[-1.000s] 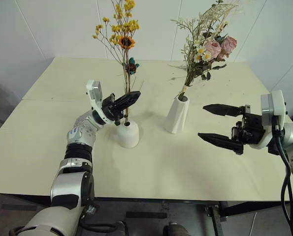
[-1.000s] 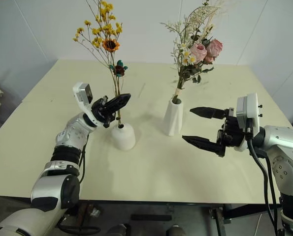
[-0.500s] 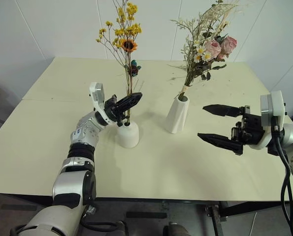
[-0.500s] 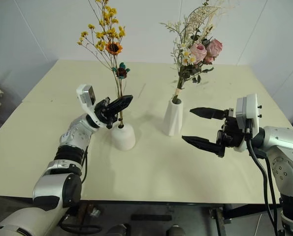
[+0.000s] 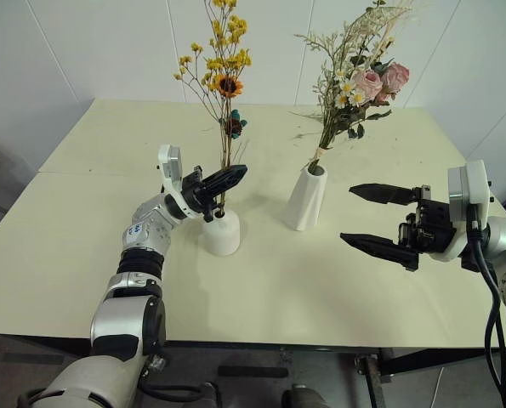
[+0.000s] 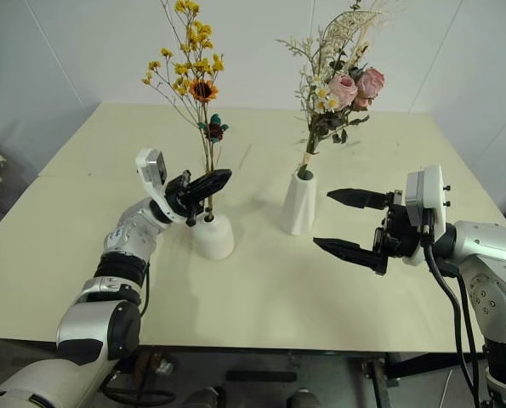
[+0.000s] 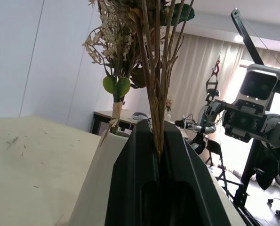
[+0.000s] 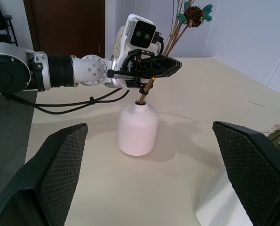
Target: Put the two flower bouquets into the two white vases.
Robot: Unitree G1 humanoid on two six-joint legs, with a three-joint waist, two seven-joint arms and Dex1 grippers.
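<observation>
- The left gripper, left of centre in the left eye view, has its fingers pressed together and points up toward the right.
- The right gripper, at the right edge, points left, fingers spread wide, holding nothing.

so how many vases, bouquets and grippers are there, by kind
white vases: 2, the short rounded vase and the tall tapered vase
bouquets: 2, the yellow bunch and the pink rose bunch
grippers: 2, the left gripper and the right gripper
total: 6
</observation>
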